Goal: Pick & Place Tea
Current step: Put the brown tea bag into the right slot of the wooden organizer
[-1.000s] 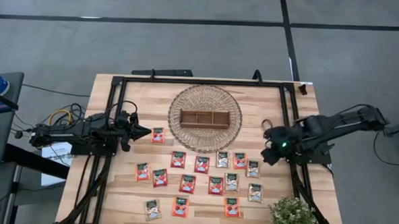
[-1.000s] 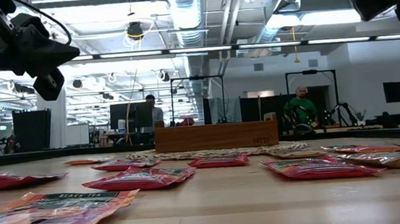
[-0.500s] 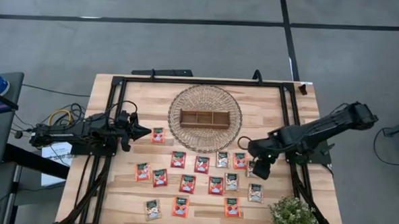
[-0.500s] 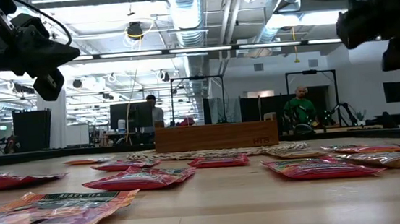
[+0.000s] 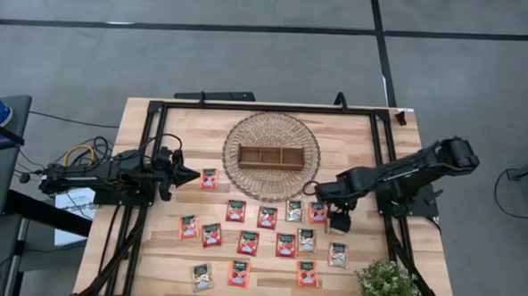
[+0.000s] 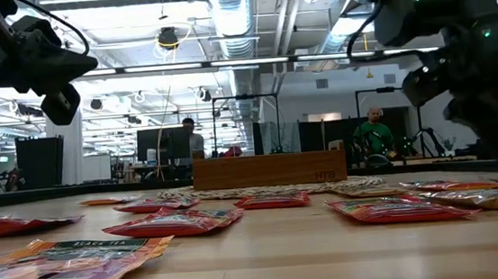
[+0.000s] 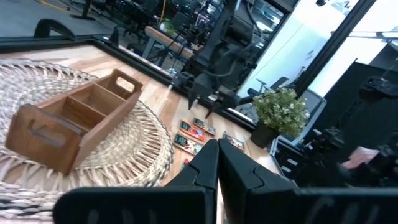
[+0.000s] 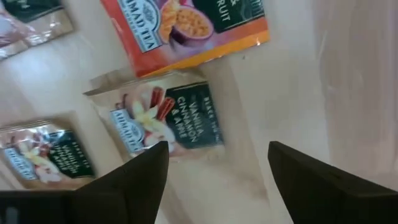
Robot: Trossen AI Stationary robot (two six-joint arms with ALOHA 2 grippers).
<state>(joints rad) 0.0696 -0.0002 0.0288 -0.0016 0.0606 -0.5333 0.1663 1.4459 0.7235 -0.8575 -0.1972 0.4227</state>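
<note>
My right gripper (image 5: pixel 336 224) is hanging over the right end of the tea sachets (image 5: pixel 262 233), fingers (image 8: pixel 134 180) spread wide with a pale vanilla sachet (image 8: pixel 160 121) right between them, though I can't quite tell if they're touching it. Left gripper (image 5: pixel 190 173) sits pinched together at the left side, near the wicker mat (image 5: pixel 247 129) and wooden tray (image 5: pixel 271 156). Sachets are scattered across the near half of the table (image 5: pixel 194 123)

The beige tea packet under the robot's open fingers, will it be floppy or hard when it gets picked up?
Probably floppy: the beige tea packet looks thin and lies flat on the table. Its wrapper looks smooth, so it might slip. It likely weighs very little, and the open right gripper may struggle to get under it.
</note>
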